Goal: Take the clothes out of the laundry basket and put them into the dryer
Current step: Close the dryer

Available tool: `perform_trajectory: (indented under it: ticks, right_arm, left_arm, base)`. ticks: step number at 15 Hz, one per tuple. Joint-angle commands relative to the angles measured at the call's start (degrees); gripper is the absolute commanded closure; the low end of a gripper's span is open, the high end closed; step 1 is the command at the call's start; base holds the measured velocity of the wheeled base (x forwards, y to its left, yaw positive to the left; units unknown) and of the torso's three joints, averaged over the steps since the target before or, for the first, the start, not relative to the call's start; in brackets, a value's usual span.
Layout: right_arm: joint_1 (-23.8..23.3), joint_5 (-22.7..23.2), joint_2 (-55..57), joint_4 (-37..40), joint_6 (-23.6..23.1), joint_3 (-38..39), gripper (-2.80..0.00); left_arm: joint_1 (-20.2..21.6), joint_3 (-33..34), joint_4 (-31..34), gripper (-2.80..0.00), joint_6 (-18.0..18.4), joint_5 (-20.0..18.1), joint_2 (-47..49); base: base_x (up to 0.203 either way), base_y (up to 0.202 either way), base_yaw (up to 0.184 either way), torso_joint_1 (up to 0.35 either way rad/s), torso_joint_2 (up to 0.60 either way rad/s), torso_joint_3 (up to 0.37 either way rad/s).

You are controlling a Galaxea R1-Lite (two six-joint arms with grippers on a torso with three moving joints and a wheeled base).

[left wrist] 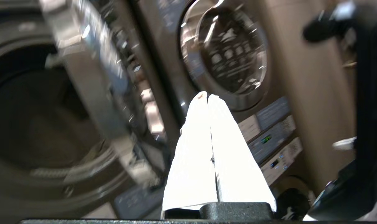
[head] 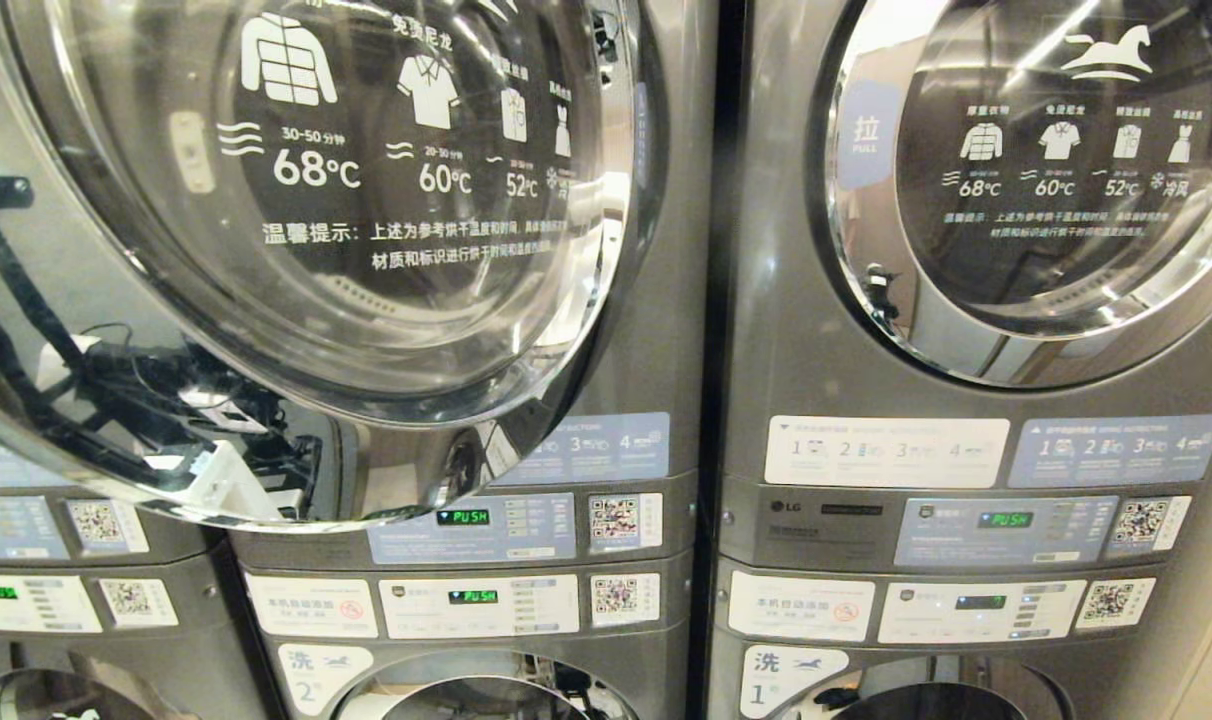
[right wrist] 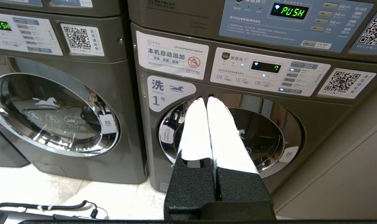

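The dryer door (head: 296, 260) hangs open right in front of me, and its dark drum (left wrist: 36, 124) sits beside my left gripper (left wrist: 207, 97) — pinched together, holding nothing. My right gripper (right wrist: 206, 100) is pinched together too, down by washer 1 (right wrist: 232, 137).

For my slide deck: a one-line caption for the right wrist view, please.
Right gripper, jaws shut and empty, points at washer number 1 below its control panel.

Grey dryer (head: 626, 330), round glass door (head: 296, 250) swung open
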Motion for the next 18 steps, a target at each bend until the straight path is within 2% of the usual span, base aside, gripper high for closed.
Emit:
perform_trajectory:
  ticks: [1, 3, 6, 7, 8, 9, 10, 11, 13, 14, 15, 16, 17, 18]
  right_arm:
    - [0.17, 0.05, 0.56, 0.02, -0.02, 0.01, 0.00]
    - [0.44, 0.05, 0.78, 0.03, -0.02, 0.01, 0.00]
    - [0.44, 0.05, 1.09, -0.01, -0.02, 0.01, 0.00]
    - [0.44, 0.05, 1.09, 0.07, -0.02, 0.01, 0.00]
    - [0.44, 0.05, 1.09, 0.00, -0.02, 0.01, 0.00]
    - [0.44, 0.05, 1.10, 0.05, -0.02, 0.01, 0.00]
    - [0.44, 0.05, 1.09, 0.00, -0.02, 0.01, 0.00]
    - [0.44, -0.04, 1.09, 0.01, 0.13, 0.01, 0.00]
    - [0.41, -0.04, 1.09, -0.01, 0.33, 0.01, 0.00]
    - [0.42, -0.04, 1.00, -0.01, 0.48, 0.01, 0.00]
    - [0.35, -0.04, 1.00, -0.01, 0.69, 0.01, 0.00]
    - [0.35, -0.04, 0.92, -0.01, 0.69, 0.01, 0.00]
    - [0.35, -0.13, 0.88, -0.01, 0.86, 0.01, 0.00]
    - [0.35, -0.13, 0.82, -0.01, 1.04, 0.01, 0.00]
  left_arm:
    - [-1.76, -10.24, 0.04, 0.00, -0.77, -2.82, 14.92]
    - [-5.66, -20.75, 0.10, 0.00, -1.79, -5.08, 24.94]
    - [-8.68, -26.94, -0.11, 0.00, -1.43, -6.49, 33.83]
    - [-8.97, -27.44, -0.06, 0.00, 0.91, -6.52, 35.62]
    - [-9.07, -27.57, 0.15, 0.00, 4.71, -6.15, 36.97]
    - [-8.91, -27.55, 0.25, 0.00, 8.21, -4.00, 38.30]
    - [-8.60, -27.53, 0.35, 0.00, 10.95, 0.98, 39.01]
    - [-8.10, -27.51, 0.41, 0.00, 13.46, 7.93, 39.42]
    - [-7.31, -27.47, 0.40, 0.00, 16.99, 28.18, 39.39]
    - [-6.53, -28.28, 0.37, 0.00, 18.05, 37.14, 39.38]
    - [-4.13, -29.33, 0.40, 0.00, 18.43, 43.14, 39.20]
    - [-1.66, -29.61, 0.38, 0.00, 17.34, 45.51, 38.85]
    - [-0.99, -28.90, 0.17, 0.00, 15.14, 46.51, 38.51]
    - [-0.91, -28.79, -0.12, 0.00, 14.63, 46.54, 39.00]
  base:
    - [0.000, 0.000, 0.000, 0.000, 0.00, 0.000]
    - [0.000, 0.000, 0.000, 0.000, 0.00, 0.000]
    - [0.000, 0.000, 0.000, 0.000, 0.00, 0.000]
    - [0.000, 0.000, 0.000, 0.000, 0.00, 0.000]
    - [0.000, 0.000, 0.000, 0.000, 0.00, 0.000]
    - [0.000, 0.000, 0.000, 0.000, 0.00, 0.000]
    - [0.000, 0.000, 0.000, 0.000, 0.00, 0.000]
    - [0.000, 0.000, 0.000, 0.000, 0.00, 0.000]
    - [0.000, 0.000, 0.000, 0.000, 0.00, 0.000]
    - [0.000, 0.000, 0.000, 0.000, 0.00, 0.000]
    - [0.000, 0.000, 0.000, 0.000, 0.00, 0.000]
    - [0.000, 0.000, 0.000, 0.000, 0.00, 0.000]
    - [0.000, 0.000, 0.000, 0.000, 0.00, 0.000]
    - [0.000, 0.000, 0.000, 0.000, 0.00, 0.000]
